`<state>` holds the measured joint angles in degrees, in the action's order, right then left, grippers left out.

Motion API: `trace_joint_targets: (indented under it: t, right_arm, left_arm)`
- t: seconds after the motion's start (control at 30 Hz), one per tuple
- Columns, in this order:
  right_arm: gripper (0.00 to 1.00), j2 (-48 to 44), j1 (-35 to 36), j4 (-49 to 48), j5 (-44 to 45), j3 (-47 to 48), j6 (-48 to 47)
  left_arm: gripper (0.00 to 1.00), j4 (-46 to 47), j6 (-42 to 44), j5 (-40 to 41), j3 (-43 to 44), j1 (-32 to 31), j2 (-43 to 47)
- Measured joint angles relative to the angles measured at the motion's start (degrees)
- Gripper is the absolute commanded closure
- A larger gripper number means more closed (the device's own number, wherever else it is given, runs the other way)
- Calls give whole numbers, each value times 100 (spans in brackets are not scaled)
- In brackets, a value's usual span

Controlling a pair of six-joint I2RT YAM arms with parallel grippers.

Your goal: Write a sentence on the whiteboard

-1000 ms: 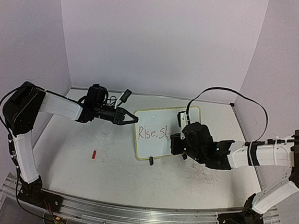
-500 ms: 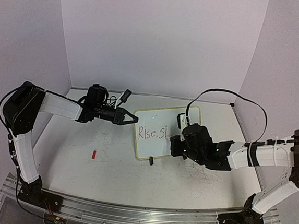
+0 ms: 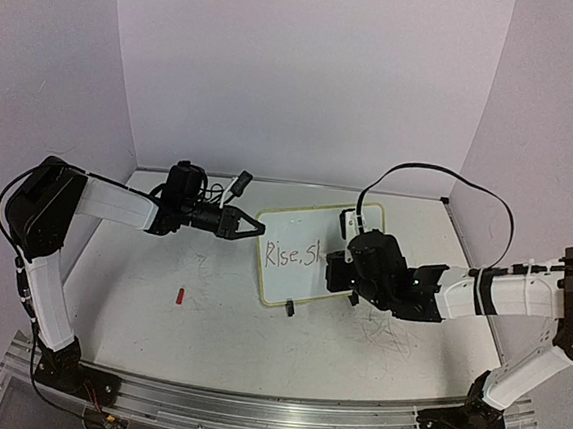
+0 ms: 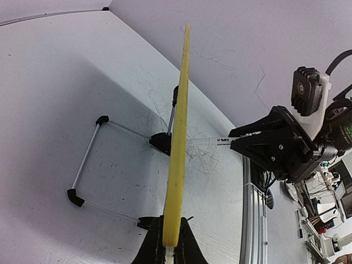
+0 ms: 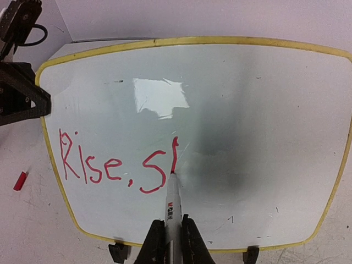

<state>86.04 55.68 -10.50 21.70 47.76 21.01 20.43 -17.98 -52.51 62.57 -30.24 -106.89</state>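
The whiteboard stands tilted at mid-table, white with a pale yellow rim. My left gripper is shut on its left yellow edge. The sentence is red handwriting reading "Rise, S" followed by one upright stroke. My right gripper is shut on a white marker. The marker's red tip touches the board at the foot of that stroke.
A small red cap lies on the scribbled tabletop left of the board. The board's wire stand with black feet sits behind it. Walls close the back and both sides. An aluminium rail runs along the near edge.
My right gripper with the marker has shifted slightly toward the back of the table. The left arm and the board have stayed still.
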Motion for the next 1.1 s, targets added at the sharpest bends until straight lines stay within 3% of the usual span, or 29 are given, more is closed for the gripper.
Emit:
trace_joint_targets:
  t: [1.1]
  right_arm:
    - [100, -20, 2, 61, 203, -119, 234]
  left_arm:
    - [100, -4, 2, 7, 0, 0, 0]
